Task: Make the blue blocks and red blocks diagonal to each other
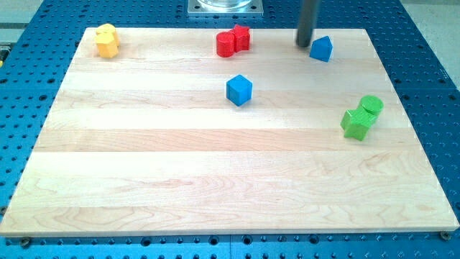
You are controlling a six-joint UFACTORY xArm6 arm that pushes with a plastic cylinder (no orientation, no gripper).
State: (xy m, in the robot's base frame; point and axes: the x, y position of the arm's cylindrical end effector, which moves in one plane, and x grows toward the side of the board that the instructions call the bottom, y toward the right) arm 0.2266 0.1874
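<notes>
A blue cube (239, 90) sits near the board's upper middle. A second blue block, wedge-like (321, 48), lies at the view's upper right. Two red blocks touch each other at the top centre: one rounded (226, 44), one more angular (241, 37). My tip (305, 44) stands just left of the blue wedge, close to it or touching it, and well to the right of the red pair.
Two yellow blocks (106, 40) touch at the view's top left corner. Two green blocks (362, 116) touch near the right edge. The wooden board (215, 180) lies on a blue perforated table. A metal base (225, 7) shows at the top centre.
</notes>
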